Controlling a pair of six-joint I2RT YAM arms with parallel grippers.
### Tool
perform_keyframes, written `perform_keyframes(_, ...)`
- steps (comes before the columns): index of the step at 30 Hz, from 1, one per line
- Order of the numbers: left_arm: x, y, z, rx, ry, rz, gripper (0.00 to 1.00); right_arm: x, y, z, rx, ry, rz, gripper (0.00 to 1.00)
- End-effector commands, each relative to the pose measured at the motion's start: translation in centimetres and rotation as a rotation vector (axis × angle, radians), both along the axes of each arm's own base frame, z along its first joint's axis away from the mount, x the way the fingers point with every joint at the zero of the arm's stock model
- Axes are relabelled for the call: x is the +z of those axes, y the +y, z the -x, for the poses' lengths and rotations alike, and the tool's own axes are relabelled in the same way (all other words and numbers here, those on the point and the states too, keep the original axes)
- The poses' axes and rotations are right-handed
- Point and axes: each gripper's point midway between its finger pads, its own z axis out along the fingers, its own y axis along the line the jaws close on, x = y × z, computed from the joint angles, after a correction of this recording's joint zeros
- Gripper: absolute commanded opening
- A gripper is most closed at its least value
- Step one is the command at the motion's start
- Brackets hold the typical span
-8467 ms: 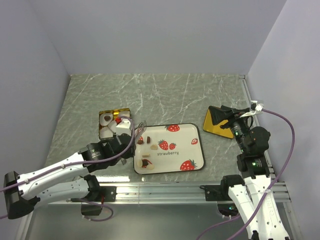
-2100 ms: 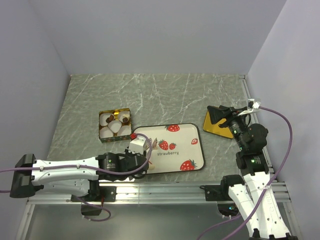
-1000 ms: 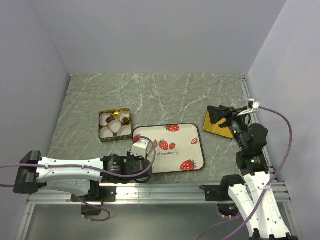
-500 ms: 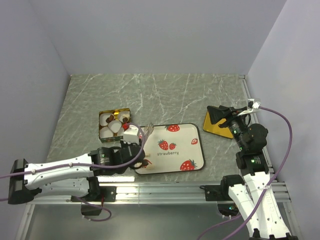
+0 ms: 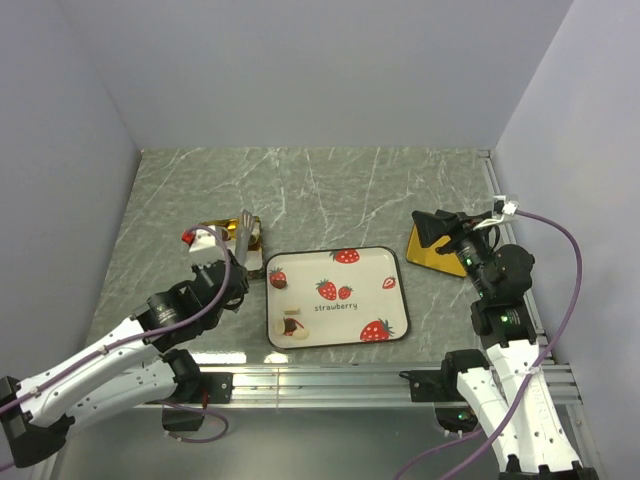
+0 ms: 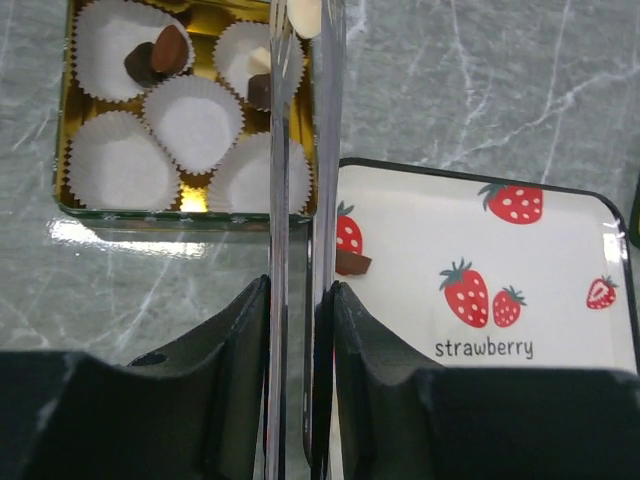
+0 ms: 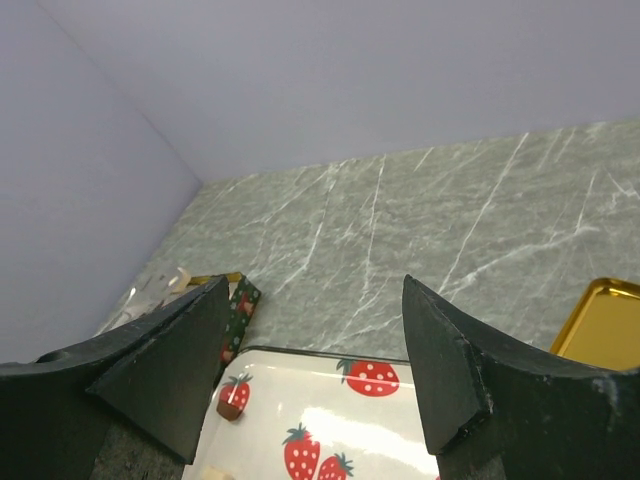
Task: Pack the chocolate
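Observation:
My left gripper (image 6: pixel 298 288) is shut on metal tongs (image 6: pixel 285 180). The tong tips pinch a cream-white chocolate (image 6: pixel 305 15) above the gold tin (image 6: pixel 190 205) of white paper cups. Two dark chocolates (image 6: pixel 160 55) lie in a far-left cup and another (image 6: pixel 258 90) in the cup beside the tongs. On the strawberry tray (image 6: pixel 560 300) lies one dark chocolate (image 6: pixel 350 263). In the top view the left gripper (image 5: pixel 225 262) covers most of the tin (image 5: pixel 255 232). The tray (image 5: pixel 350 300) holds a dark piece (image 5: pixel 280 283) and a small cluster (image 5: pixel 292 323). My right gripper (image 5: pixel 436 230) is open and empty.
The gold tin lid (image 5: pixel 425 257) lies right of the tray, under my right gripper; it also shows in the right wrist view (image 7: pixel 600 320). That view shows the tray (image 7: pixel 400 420) below and the tin's side (image 7: pixel 238 310) at left. Walls close in on three sides.
My left arm has swung from the tray's front left corner back and left to the tin, carrying the cream-white chocolate in the tongs. The right arm has not moved.

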Motion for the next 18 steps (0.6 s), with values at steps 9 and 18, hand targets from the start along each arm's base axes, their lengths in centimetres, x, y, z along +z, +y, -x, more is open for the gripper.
perform_keyframes(9,-2.7,3.1,0.1,0.170,0.080,-0.035,0.28,3.8,0.7,0.4,0.037,-0.104,-0.001,0.76)
perform_keyframes(18,-3.3,3.6,0.9,0.193,0.104,-0.005,0.28,3.6,1.3,0.0,0.057,-0.100,-0.004,0.76)
